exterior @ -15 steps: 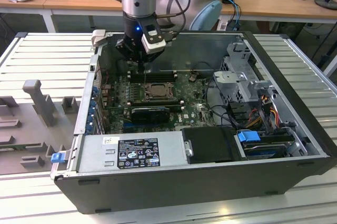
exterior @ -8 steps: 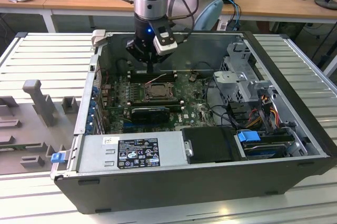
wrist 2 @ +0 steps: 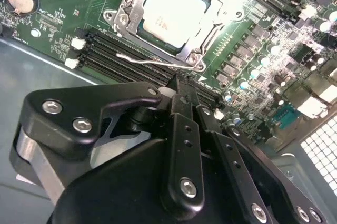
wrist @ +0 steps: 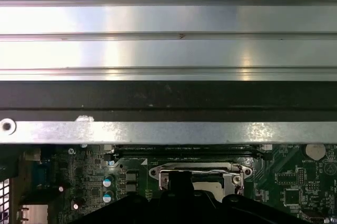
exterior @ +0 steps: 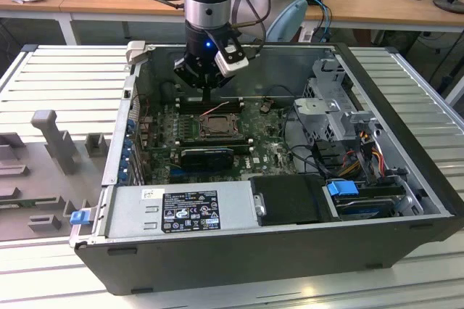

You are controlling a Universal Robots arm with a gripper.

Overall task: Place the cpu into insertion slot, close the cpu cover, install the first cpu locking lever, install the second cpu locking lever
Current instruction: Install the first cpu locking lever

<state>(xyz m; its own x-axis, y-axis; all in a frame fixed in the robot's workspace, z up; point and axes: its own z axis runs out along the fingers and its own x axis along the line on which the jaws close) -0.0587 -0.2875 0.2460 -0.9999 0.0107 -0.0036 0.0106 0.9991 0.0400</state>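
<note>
Jaws pressed together and empty, the gripper (wrist 2: 181,84) hangs short of the wire locking lever (wrist 2: 152,60). Beyond it the cpu (wrist 2: 171,8) sits under the lowered cpu cover (wrist 2: 126,16), at six o'clock from the gripper in the exterior view. A skewed push could slip off the lever and gouge the memory slots (wrist 2: 105,45).

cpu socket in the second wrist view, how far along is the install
Looks done: the cpu sits in its socket and the cpu cover lies flat around it. In hand: the gripper is beside the socket, nearest a wire locking lever lying along that edge. Left: the levers; I cannot tell whether either is latched.
</note>
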